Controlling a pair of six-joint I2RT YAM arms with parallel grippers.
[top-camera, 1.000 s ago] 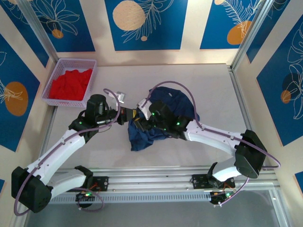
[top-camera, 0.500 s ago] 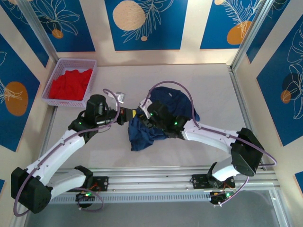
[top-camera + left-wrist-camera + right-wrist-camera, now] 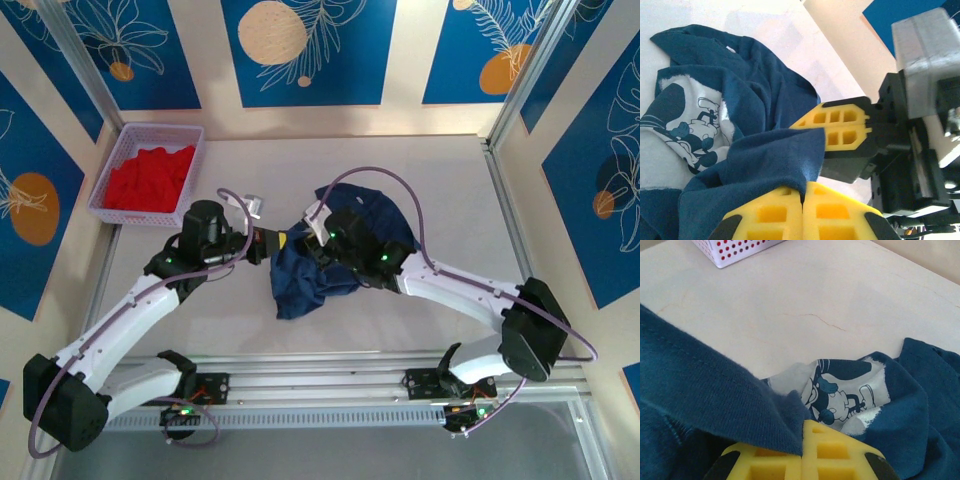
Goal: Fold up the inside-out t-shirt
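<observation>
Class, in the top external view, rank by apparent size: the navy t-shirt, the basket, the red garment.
Navy t-shirt and basket: too alike to rank, the shirt being partly hidden under an arm.
Red garment: smallest.

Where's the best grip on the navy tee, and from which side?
Probably the thin free edge of the t-shirt, coming in level from the side: it is a flat lip the jaws can straddle; the bunched middle looks too thick. The left gripper and right gripper are shut on such edges.
</observation>
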